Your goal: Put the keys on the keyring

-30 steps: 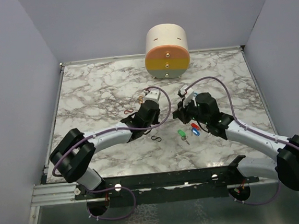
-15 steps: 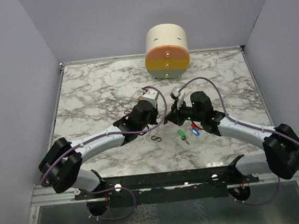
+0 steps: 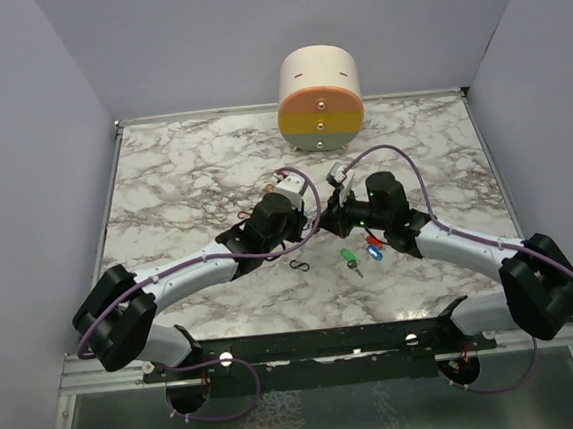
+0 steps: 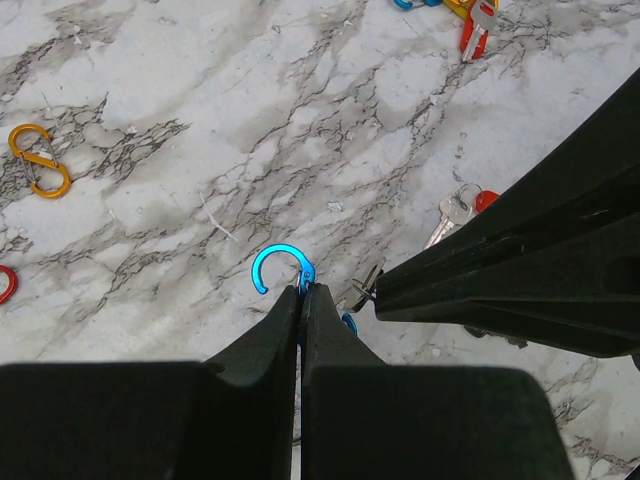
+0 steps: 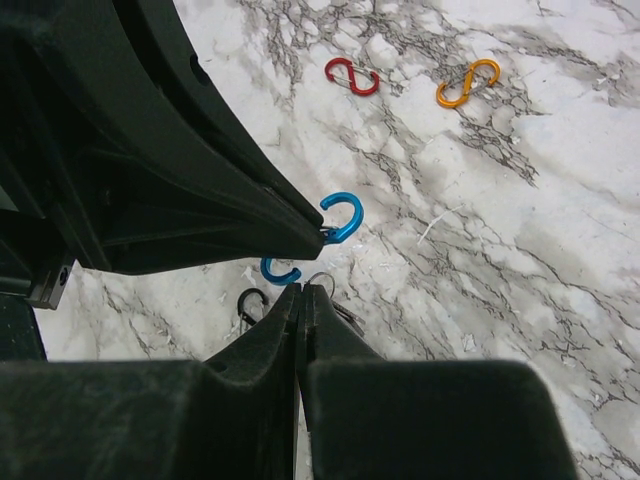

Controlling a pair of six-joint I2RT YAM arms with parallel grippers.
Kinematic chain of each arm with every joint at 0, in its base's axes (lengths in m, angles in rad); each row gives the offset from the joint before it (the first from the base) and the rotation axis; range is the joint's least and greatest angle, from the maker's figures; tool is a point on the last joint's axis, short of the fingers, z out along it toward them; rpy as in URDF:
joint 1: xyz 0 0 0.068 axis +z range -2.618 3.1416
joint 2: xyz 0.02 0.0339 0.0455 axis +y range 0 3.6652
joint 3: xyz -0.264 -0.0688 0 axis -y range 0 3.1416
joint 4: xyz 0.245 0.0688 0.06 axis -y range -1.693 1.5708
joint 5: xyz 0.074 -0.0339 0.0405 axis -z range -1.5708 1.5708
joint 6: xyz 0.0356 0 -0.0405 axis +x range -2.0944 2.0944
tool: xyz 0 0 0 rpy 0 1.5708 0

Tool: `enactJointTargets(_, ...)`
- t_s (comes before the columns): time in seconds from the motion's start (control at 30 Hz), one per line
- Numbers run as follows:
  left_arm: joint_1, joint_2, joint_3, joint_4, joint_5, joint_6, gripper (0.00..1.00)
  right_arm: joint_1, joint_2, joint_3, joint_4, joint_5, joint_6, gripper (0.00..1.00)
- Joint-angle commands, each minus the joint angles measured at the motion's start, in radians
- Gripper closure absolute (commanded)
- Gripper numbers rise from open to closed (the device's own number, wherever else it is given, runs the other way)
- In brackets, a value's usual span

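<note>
My left gripper [image 4: 303, 292] is shut on a blue S-shaped clip [image 4: 283, 266], which serves as the keyring; one open loop sticks out past the fingertips. It also shows in the right wrist view [image 5: 341, 216]. My right gripper [image 5: 302, 290] is shut on a silver-bladed key by its small wire ring [image 5: 322, 281], tip almost touching the blue clip. In the top view both grippers [image 3: 312, 216] [image 3: 331, 219] meet mid-table. A green key [image 3: 350, 257], a red key [image 3: 373, 239] and a blue key [image 3: 374, 252] lie just in front of them.
A black S-clip [image 3: 299, 266] lies near the left arm. A red S-clip [image 5: 352, 76] and an orange S-clip [image 5: 467, 83] lie on the marble further off. A round drum with orange, yellow and grey bands [image 3: 320, 101] stands at the back edge.
My right gripper has moved towards my left one and they now meet at the table's middle. Over the last half second they barely shifted.
</note>
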Motion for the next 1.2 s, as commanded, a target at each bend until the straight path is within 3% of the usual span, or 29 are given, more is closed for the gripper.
enactJointTargets(0.0,0.0,-0.02,-0.01,0.031,0.034,0.014,1.0,-0.007,0.011,0.043,0.042,-0.036,0.005,0.99)
enactJointTargets(1.17,0.0,-0.001,0.008,0.049,0.02,0.007,1.0,-0.007,0.042,0.04,0.03,-0.144,-0.002,0.99)
